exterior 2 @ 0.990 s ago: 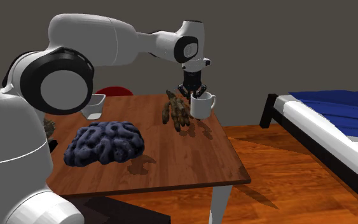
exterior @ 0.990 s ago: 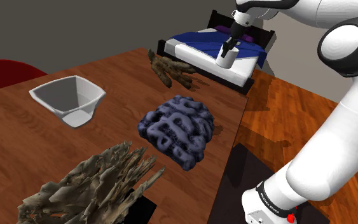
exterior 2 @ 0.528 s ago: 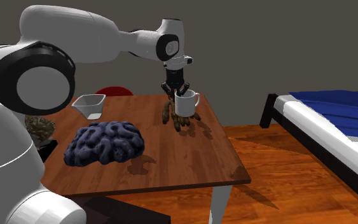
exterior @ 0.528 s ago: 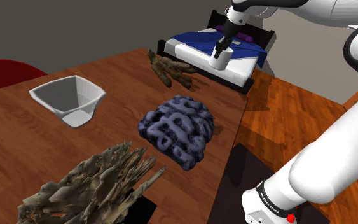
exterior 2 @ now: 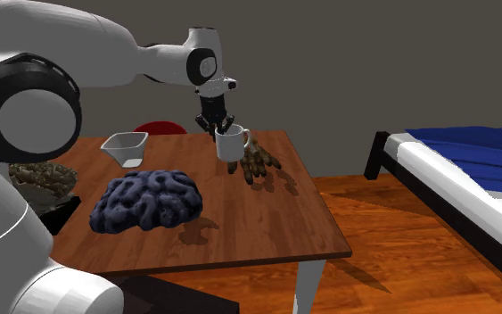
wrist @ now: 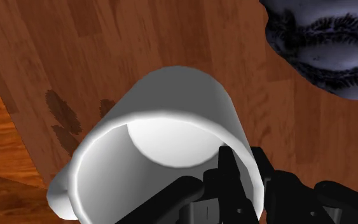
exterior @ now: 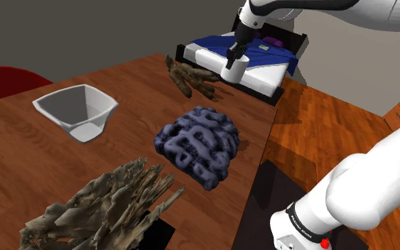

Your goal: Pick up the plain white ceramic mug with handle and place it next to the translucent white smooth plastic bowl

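Grips the white mug (exterior 2: 230, 143) by its wall in the black gripper (exterior 2: 215, 128), one finger inside the rim and the other outside, drawn narrow onto that wall. Holds it upright, mouth up, clear of the wooden table (exterior 2: 267, 214), with the handle turned away from the pale bowl (exterior 2: 126, 147) in the second exterior view. Hangs it well apart from the bowl, off to the bowl's right in that view, above one end of a brown branching piece (exterior 2: 258, 163).

Calls, by the look of it, for a sideways carry toward the bowl over bare wood, passing behind the dark blue lumpy mass (exterior 2: 146, 201) that lies on the bowl's camera side, then a straight lowering just beside the bowl's wall without touching it. Probably wants the mug's upright axis preserved, since so shallow a rim grip could let it swing.

Finds no brand or writing on mug or bowl. Shows a small label on the arm's base (exterior: 301, 229), too small to read.
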Robot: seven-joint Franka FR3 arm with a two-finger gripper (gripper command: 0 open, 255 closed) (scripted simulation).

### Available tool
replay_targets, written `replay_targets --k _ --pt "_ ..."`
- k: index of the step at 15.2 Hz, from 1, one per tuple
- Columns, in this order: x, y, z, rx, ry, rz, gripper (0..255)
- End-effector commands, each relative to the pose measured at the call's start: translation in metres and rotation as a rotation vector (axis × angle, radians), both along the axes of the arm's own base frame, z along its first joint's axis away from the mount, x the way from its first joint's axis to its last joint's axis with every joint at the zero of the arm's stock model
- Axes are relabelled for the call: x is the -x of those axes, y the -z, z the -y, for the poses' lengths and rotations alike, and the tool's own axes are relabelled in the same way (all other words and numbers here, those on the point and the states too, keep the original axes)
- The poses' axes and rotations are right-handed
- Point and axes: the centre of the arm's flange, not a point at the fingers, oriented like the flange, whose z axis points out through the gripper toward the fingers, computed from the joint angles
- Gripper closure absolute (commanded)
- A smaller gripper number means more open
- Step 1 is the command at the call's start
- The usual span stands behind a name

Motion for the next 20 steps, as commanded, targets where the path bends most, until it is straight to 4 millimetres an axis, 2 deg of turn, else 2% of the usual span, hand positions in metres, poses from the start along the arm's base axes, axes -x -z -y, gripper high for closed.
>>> replay_targets --k 1,20 --pt "0.006 -0.002 -0.026 0.000 0.002 0.001 255" --pt "0.038 -0.002 -0.275 0.000 0.002 0.001 255"
